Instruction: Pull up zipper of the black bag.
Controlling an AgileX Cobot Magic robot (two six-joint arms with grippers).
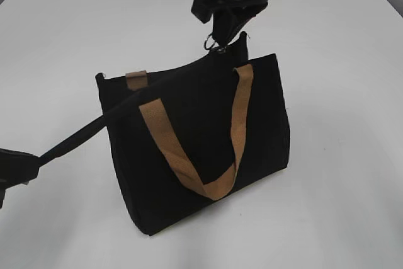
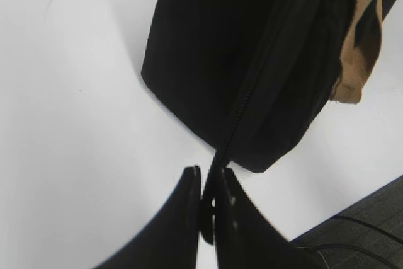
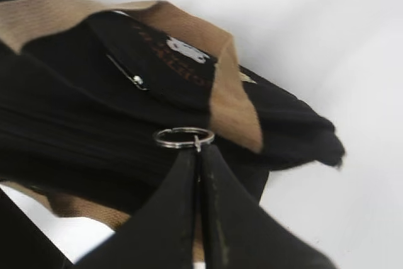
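Observation:
The black bag (image 1: 201, 143) stands upright on the white table with tan strap handles (image 1: 189, 155). My right gripper (image 1: 220, 41) is above the bag's far top corner, shut on the zipper (image 3: 184, 137), whose silvery ring shows just past the fingertips (image 3: 198, 150); the ring also shows in the exterior view (image 1: 210, 43). My left gripper (image 2: 208, 177) is shut on the black side strap (image 2: 234, 124), which runs taut from the bag's left end (image 1: 82, 133) down to the lower left. The bag (image 2: 252, 55) fills the upper part of the left wrist view.
The white table (image 1: 340, 206) surrounds the bag on all sides. A dark grey floor patch with cables (image 2: 365, 225) shows past the table edge in the left wrist view. A white bear print sits on the bag's outer face.

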